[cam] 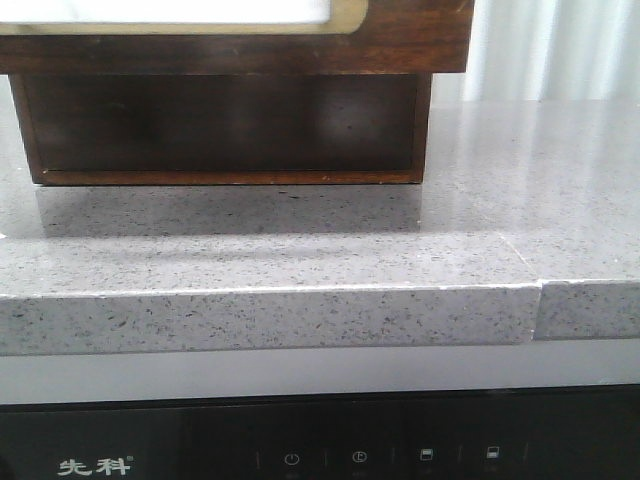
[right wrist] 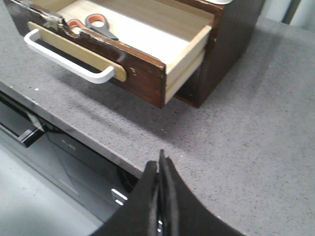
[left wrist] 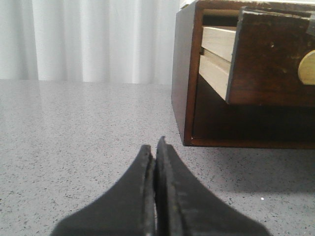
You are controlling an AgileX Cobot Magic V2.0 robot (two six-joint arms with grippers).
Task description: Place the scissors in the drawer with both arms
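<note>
The scissors [right wrist: 91, 24], with grey handles and orange-lined loops, lie inside the pulled-out drawer [right wrist: 147, 73], near its front. The drawer's front has a tan panel and a white handle [right wrist: 64, 61]. The drawer also shows in the left wrist view [left wrist: 270, 64] and at the top of the front view [cam: 400, 35], jutting from the dark wooden cabinet [cam: 225, 125]. My left gripper [left wrist: 155, 147] is shut and empty, low over the counter to the left of the cabinet. My right gripper [right wrist: 161, 162] is shut and empty, above the counter's front edge, right of the drawer. Neither gripper shows in the front view.
The grey speckled counter [cam: 320, 260] has a front edge with a seam at the right [cam: 540, 300]. A black appliance panel [cam: 330, 450] sits below it. White curtains [left wrist: 88, 39] hang behind. The cabinet's lower bay [left wrist: 246, 118] is open and dark.
</note>
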